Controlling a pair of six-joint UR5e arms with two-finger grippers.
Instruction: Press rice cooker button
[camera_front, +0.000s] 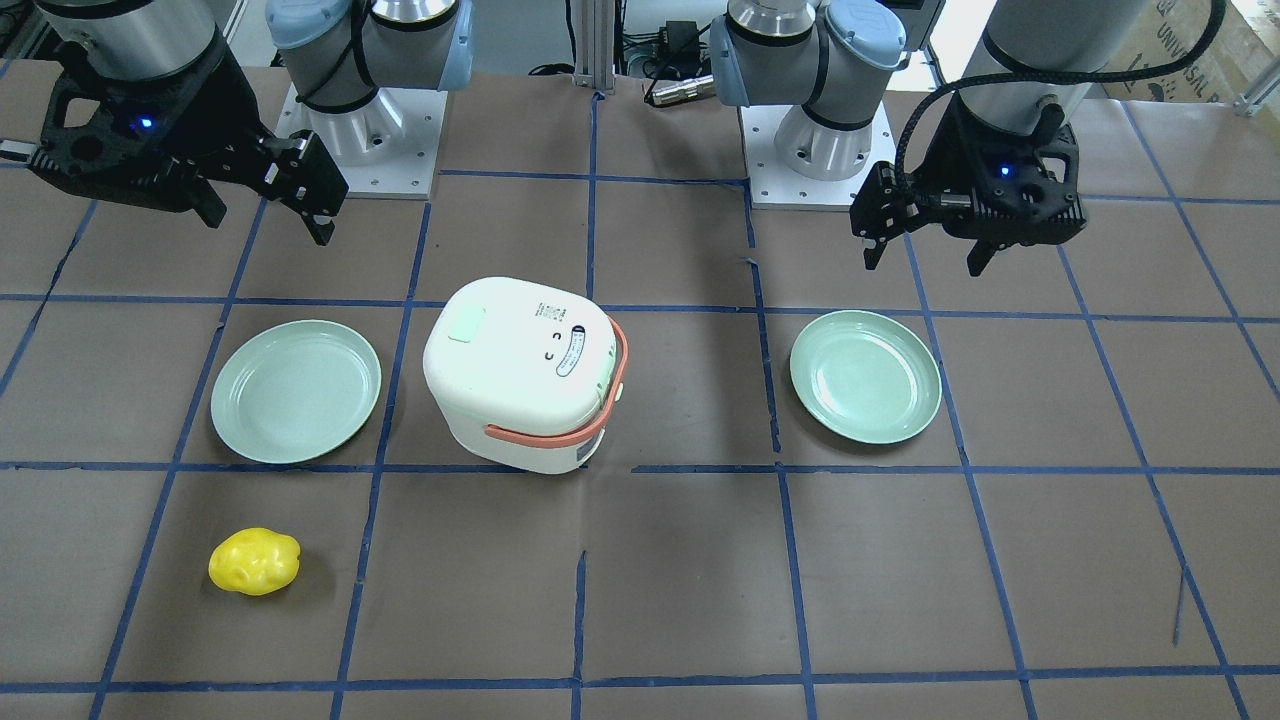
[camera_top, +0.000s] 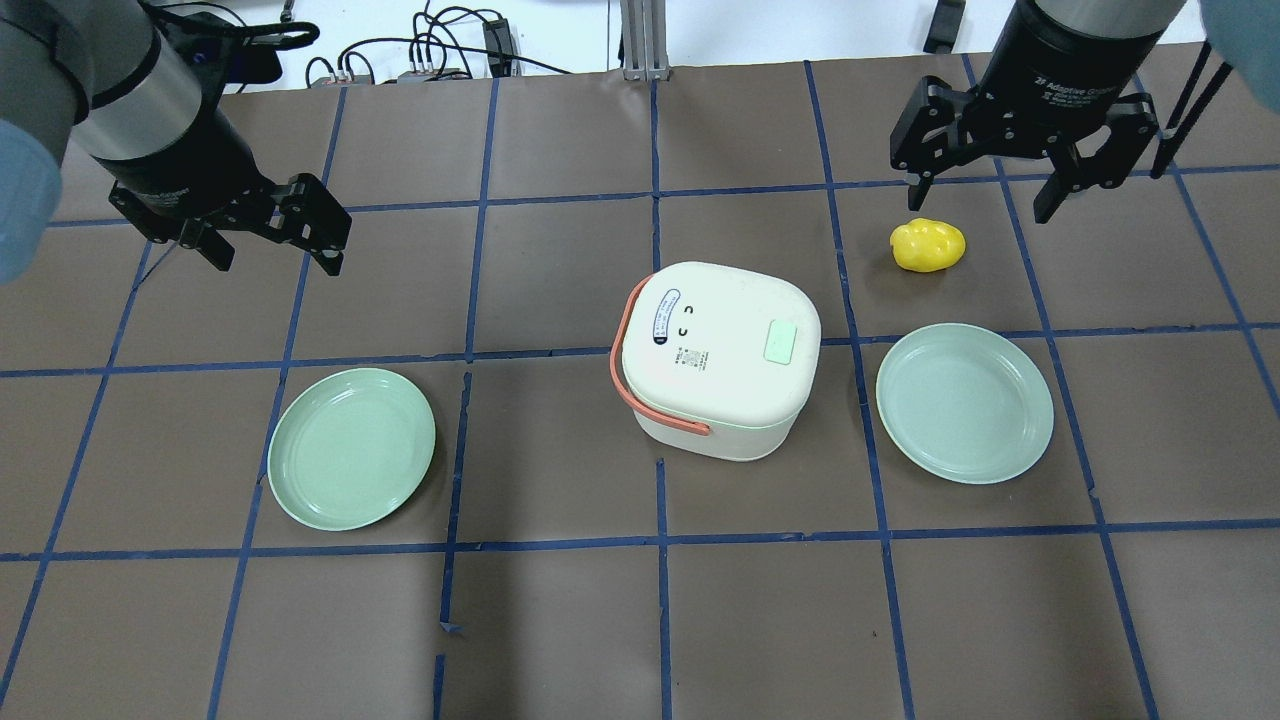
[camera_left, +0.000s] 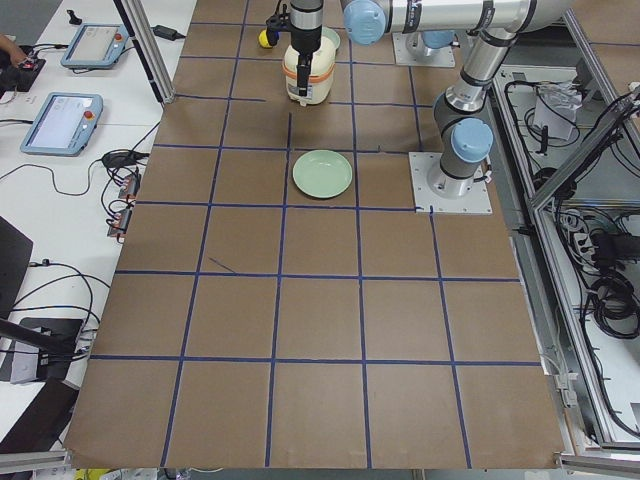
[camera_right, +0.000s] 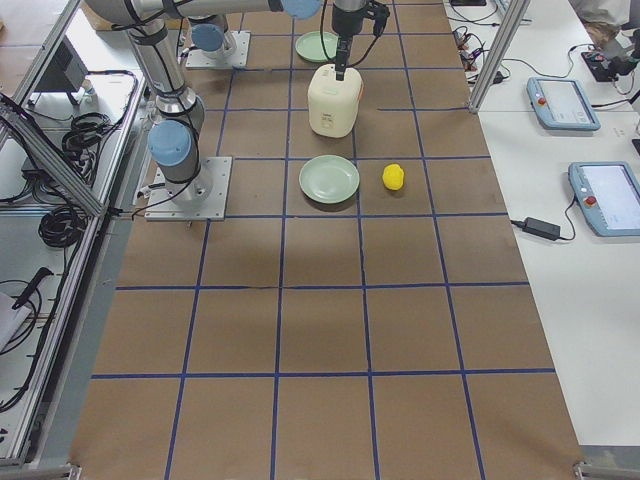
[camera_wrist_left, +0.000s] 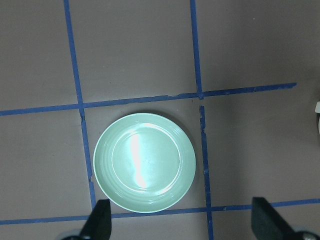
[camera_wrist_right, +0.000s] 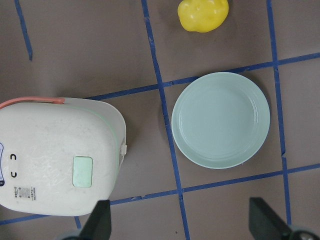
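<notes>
**Cooker mid-table, both pincers wide open and empty**

Your rice cooker (camera_top: 715, 360) sits dead centre of the overhead view, upright on the table (camera_top: 560, 620) with its lid shut. It's smooth matte white plastic, a rounded-square box with soft corners. A thin mint seam runs under the lid. The salmon handle (camera_top: 616, 360) is a slim band, folded down and wrapping the frame-left side. On the lid, a mint rounded-rectangle pad (camera_top: 782, 342) sits toward frame right. Two small black curved marks and an oval label sit toward frame left. The footprint is nearly square. The slightly longer run goes frame left to right, twisted a little off the tape grid. The pad end points at the frame-right plate (camera_top: 964, 402), the handle end toward the frame-left plate (camera_top: 352, 447).

Your left gripper (camera_top: 278, 262) hangs upper left in that view, jaws spread wide with nothing between them, well apart from the cooker. Your right gripper (camera_top: 977, 197) hangs upper right, also spread wide and empty, near a glossy, bumpy yellow lump (camera_top: 928, 245).

Both plates are round, shallow, glossy mint with ringed rims, and neither touches the cooker. The table is matte brown paper squared off with blue tape.
</notes>
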